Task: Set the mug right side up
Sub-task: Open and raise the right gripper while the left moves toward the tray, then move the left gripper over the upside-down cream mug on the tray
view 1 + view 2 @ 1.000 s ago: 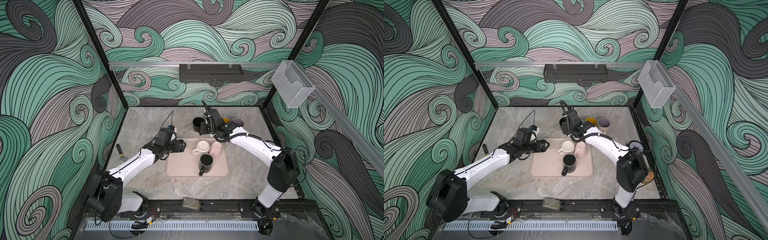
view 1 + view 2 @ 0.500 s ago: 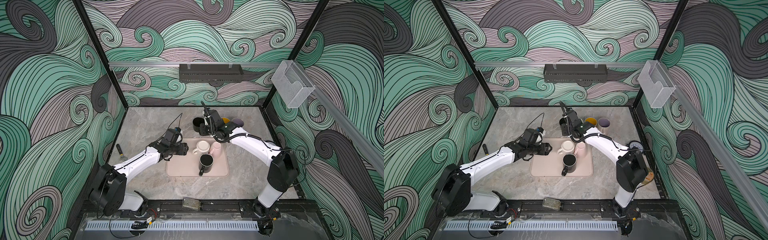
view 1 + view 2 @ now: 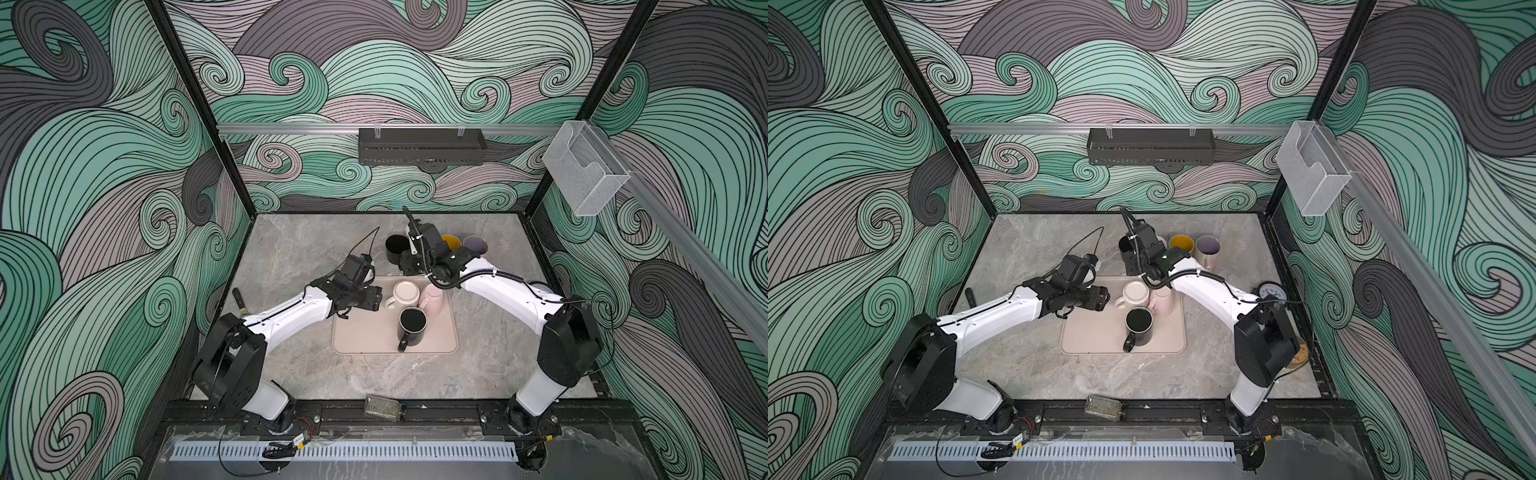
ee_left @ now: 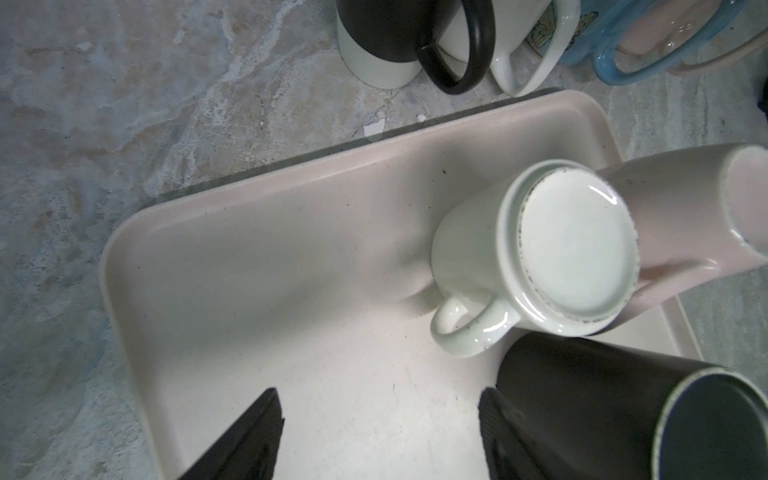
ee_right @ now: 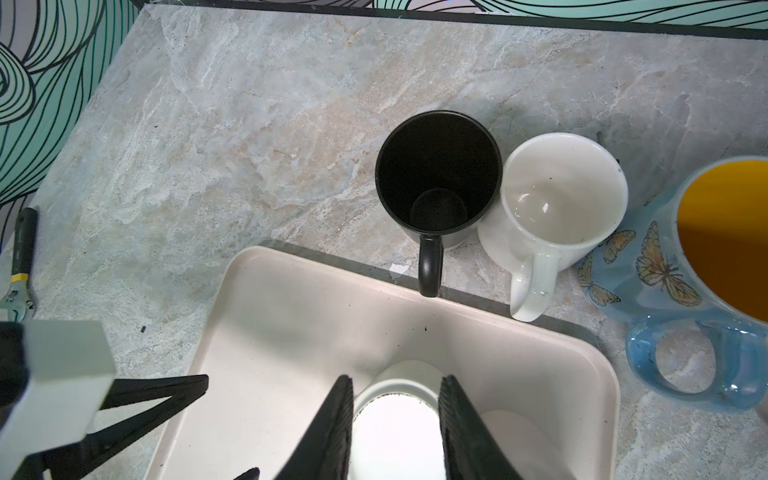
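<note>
- ok, white mug (image 3: 406, 292) sits mouth down, base up, on the far part of the pink tray (image 3: 361, 336), with its handle toward the left arm's side.
- pink mug (image 3: 433, 296) is just beside it on the tray, also base up; can't tell if the two touch.
- black mug (image 3: 412, 326) stands on the tray nearer the front, handle toward the front edge; can't tell for sure which way up it is.
- left gripper (image 3: 377, 298) is low over the tray's left part, fingers wide apart with nothing between them, tips aimed at the white mug's handle, near it but not touching.
- right gripper (image 5: 395, 380) hangs above the white mug at the tray's far side, fingers a narrow gap apart, gripping nothing; the mug's base shows through the gap in the right wrist view.
- on the table (image 3: 291, 257) just behind the tray there's a row, all mouth up: far black mug (image 5: 436, 174), far white mug (image 5: 561, 187), blue butterfly mug (image 5: 665, 257) with a yellow inside.
- a small wrench (image 5: 18, 266) lies on the table by the left wall, well apart from the tray.
</note>
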`<move>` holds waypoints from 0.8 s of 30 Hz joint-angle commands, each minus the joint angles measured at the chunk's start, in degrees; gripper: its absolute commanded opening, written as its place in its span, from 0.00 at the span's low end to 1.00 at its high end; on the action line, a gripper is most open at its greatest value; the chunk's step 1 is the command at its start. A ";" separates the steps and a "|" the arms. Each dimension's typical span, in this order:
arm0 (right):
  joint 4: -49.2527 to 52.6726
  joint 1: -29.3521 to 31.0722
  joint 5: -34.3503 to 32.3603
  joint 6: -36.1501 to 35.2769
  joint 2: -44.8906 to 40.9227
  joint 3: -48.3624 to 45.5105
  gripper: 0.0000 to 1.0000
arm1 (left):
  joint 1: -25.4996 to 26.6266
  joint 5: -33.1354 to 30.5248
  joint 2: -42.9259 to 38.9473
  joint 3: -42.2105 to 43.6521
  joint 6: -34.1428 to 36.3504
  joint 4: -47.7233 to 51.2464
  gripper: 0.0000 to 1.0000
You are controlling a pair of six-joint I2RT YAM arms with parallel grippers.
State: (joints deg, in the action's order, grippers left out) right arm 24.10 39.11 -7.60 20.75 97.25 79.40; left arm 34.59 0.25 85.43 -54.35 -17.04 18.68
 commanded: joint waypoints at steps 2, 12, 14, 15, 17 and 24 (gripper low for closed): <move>-1.07 0.53 -2.11 -1.85 -1.54 -0.74 0.37 | 0.43 -2.93 2.88 -3.40 4.49 2.90 0.80; -0.80 0.35 -2.61 -3.94 -0.75 0.00 0.38 | 0.39 0.47 0.28 -2.13 7.93 2.86 0.82; -0.11 -0.04 -2.21 -4.26 -0.38 0.31 0.38 | 0.39 1.51 -0.11 -1.43 9.04 2.06 0.81; 0.23 -0.22 -1.91 -4.19 -0.27 0.34 0.39 | 0.38 1.85 -0.11 -1.44 9.68 2.00 0.81; 0.30 -0.43 -1.49 -3.82 -0.18 0.04 0.38 | 0.39 2.37 0.10 -1.62 10.26 2.23 0.80; 0.32 -0.50 -0.58 -2.90 0.13 -0.03 0.38 | 0.37 13.18 0.55 -0.25 12.13 -2.68 0.70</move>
State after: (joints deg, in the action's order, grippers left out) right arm 23.77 38.87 -8.75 17.78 97.21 78.83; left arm 34.70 7.38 86.43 -54.41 -6.87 18.46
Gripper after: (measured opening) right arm 0.385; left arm 0.727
